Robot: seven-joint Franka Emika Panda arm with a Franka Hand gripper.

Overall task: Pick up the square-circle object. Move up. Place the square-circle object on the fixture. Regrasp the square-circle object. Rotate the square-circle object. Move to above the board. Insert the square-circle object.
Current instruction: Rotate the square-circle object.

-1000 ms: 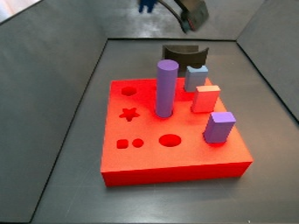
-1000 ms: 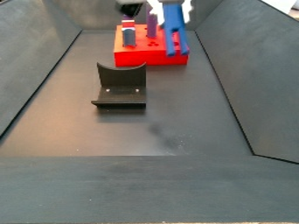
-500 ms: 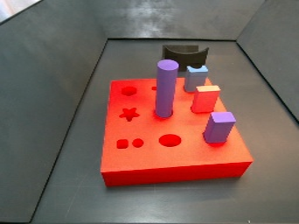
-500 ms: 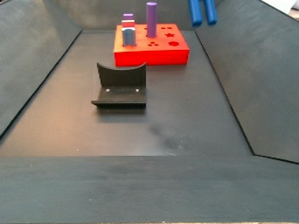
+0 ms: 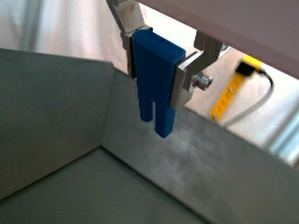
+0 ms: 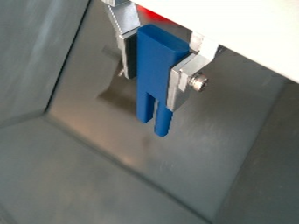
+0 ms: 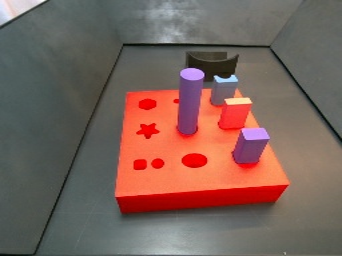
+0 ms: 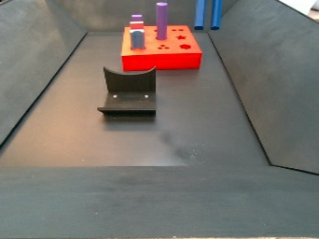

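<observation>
Claw (image 5: 162, 63) clamped on the small dark blue two-legged block (image 5: 153, 83), silver plate fingers (image 6: 183, 77) pressing its sides, legs pointing away from the wrist, clear of the floor in both wrist views. In a side view only the block's lower tip (image 8: 210, 12) shows at the top edge, above and behind the red square board (image 8: 162, 49); it sits a little higher than 0.5 s ago. Dark L-shaped fixture (image 8: 127, 92) on the floor and the board with tall purple cylinder (image 7: 190, 101) and other pegs are unchanged.
</observation>
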